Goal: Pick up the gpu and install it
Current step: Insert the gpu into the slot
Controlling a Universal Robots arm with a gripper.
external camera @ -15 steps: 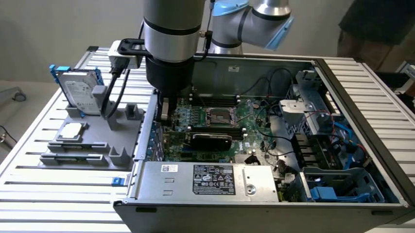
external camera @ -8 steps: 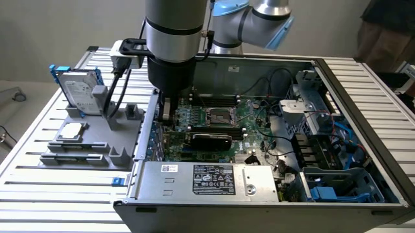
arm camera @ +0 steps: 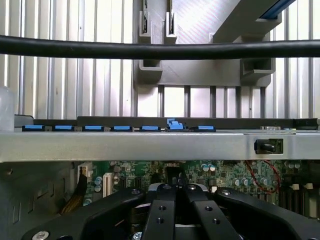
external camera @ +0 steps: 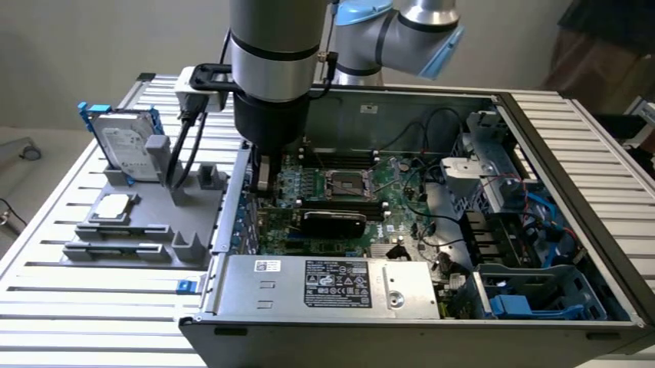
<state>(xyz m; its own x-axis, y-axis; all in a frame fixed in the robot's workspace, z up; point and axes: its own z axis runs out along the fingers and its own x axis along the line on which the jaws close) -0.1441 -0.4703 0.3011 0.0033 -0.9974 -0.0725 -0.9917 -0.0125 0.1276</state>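
the gpu [external camera: 333,224] sits seated across the green motherboard [external camera: 394,184] inside the open computer case [external camera: 553,322], black cooler showing, near the power supply [external camera: 327,285]. the gripper [arm camera: 175,192] hangs just above the board by the case's wall on the exterior view's left, jaws pressed together, holding nothing. a hard drive [external camera: 128,149] stands in the grey holder [external camera: 118,230] on the tabletop [external camera: 61,307].

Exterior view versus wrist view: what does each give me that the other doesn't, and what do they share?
Exterior only: the hard drive standing in the grey holder, the power supply, and a black card standing upright on the motherboard beside the arm.

Wrist only: the pincer shut just above the board, a row of blue clips along the case edge, and a black cable crossing the picture.

Both: the green motherboard and the case wall.
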